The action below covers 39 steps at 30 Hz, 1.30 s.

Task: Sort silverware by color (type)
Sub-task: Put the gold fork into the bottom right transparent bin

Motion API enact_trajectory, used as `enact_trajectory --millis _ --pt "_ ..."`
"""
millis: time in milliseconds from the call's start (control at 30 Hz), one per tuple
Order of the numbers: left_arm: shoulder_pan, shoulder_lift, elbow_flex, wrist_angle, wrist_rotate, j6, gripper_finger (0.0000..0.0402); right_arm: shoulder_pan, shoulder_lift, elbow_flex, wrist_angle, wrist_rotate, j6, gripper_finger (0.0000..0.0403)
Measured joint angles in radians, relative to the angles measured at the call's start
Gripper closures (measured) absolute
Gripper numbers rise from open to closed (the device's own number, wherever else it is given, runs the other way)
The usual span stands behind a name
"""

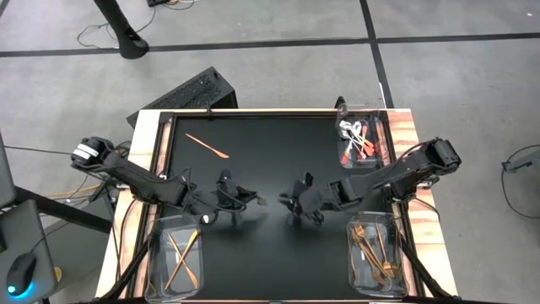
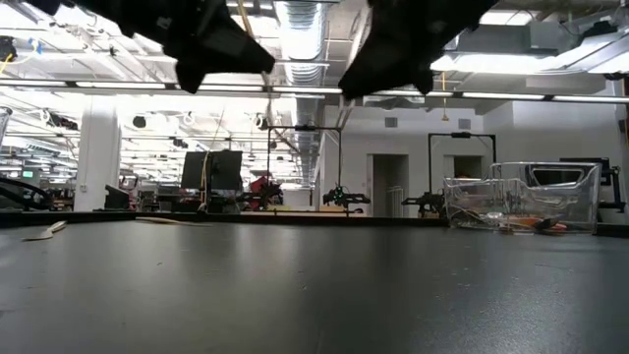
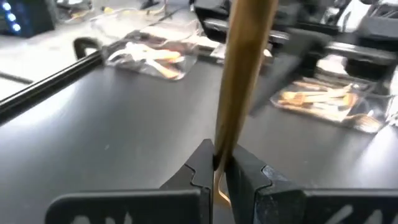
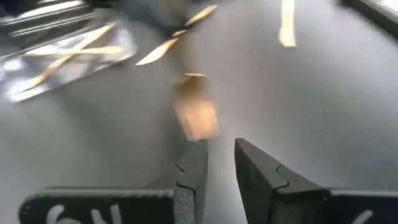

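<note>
Silverware mostly sorted: copper pieces lie in the near-left bin (image 1: 177, 257) and near-right bin (image 1: 375, 253); red-handled silver ones in the far-right bin (image 1: 363, 139). Two copper knives remain loose on the black mat (image 1: 270, 245), on the left side. Left gripper (image 3: 219, 168), mid-table, is clenched on a thin, smooth copper handle (image 3: 242, 74) that stands up between its jaws. Right gripper (image 4: 219, 165), just beside it, has its jaws parted and holds nothing. Judgement: near the end; the held piece and the loose knives remain. Bins are clear, glossy plastic; mat is matte.
</note>
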Motion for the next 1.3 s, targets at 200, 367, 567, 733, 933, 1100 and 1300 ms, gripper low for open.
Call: enact_trajectory --millis 200,367,567,733,933,1100,1300 --pt "0.046 0.139 0.0 0.286 0.157 0.067 0.0393 0.08 -0.033 0.0 0.028 -0.009 -0.017 0.03" --pt "0.079 0.192 0.0 0.444 0.295 0.093 0.0392 0.089 -0.019 0.0 0.07 -0.01 -0.016 0.03" --pt "0.089 0.192 0.0 0.452 0.328 0.093 0.0391 0.089 -0.004 0.0 0.13 -0.011 -0.032 0.03" --pt "0.089 0.192 0.0 0.498 0.367 0.116 0.039 0.074 -0.005 0.0 0.138 0.006 -0.065 0.03" --pt "0.089 0.192 0.0 0.501 0.368 0.119 0.039 0.066 -0.005 0.0 0.192 0.008 -0.103 0.03" --pt "0.089 0.192 0.0 0.539 0.373 0.13 0.039 0.039 0.009 0.0 0.206 -0.035 -0.107 0.03" --pt "0.089 0.192 0.006 0.54 0.389 0.145 0.039 0.021 0.021 0.002 0.207 -0.066 -0.095 0.0312"
